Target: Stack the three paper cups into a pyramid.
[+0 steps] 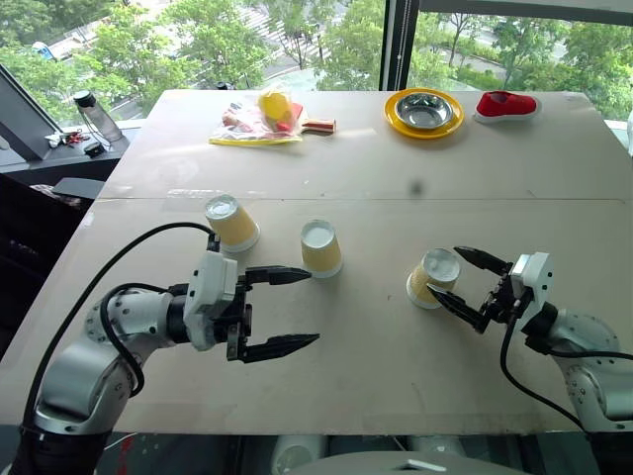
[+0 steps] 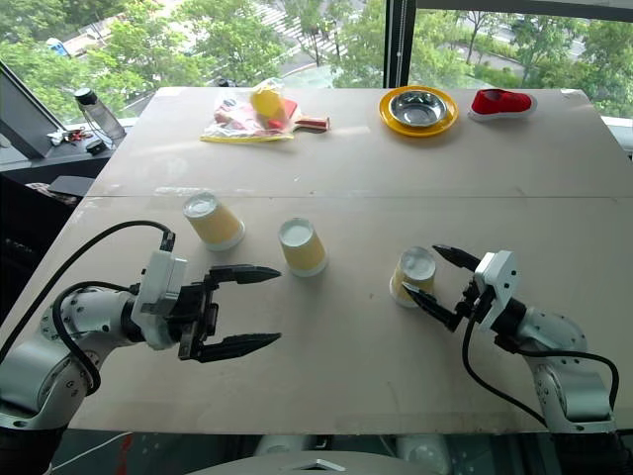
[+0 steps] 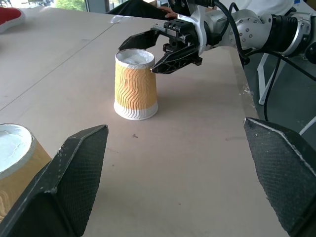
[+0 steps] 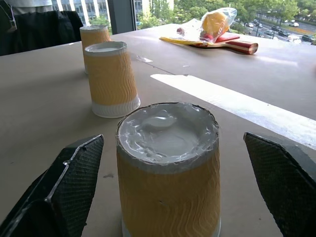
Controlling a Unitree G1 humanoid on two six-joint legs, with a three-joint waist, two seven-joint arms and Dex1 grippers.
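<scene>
Three paper cups stand upside down and apart on the table: the left cup (image 1: 231,222), the middle cup (image 1: 321,247) and the right cup (image 1: 433,278). My right gripper (image 1: 445,272) is open, with one finger on each side of the right cup (image 4: 168,168) and a gap at both sides. My left gripper (image 1: 313,308) is open and holds nothing; it points toward the right, just in front of the middle cup (image 3: 17,163). The left wrist view looks across to the right cup (image 3: 136,84), flanked by the right gripper (image 3: 153,54).
At the far side of the table are a yellow plate (image 1: 392,117) with a steel bowl, a red object (image 1: 506,104), and a plastic bag with a paddle (image 1: 262,119). A bottle (image 1: 96,117) stands beyond the table's left edge.
</scene>
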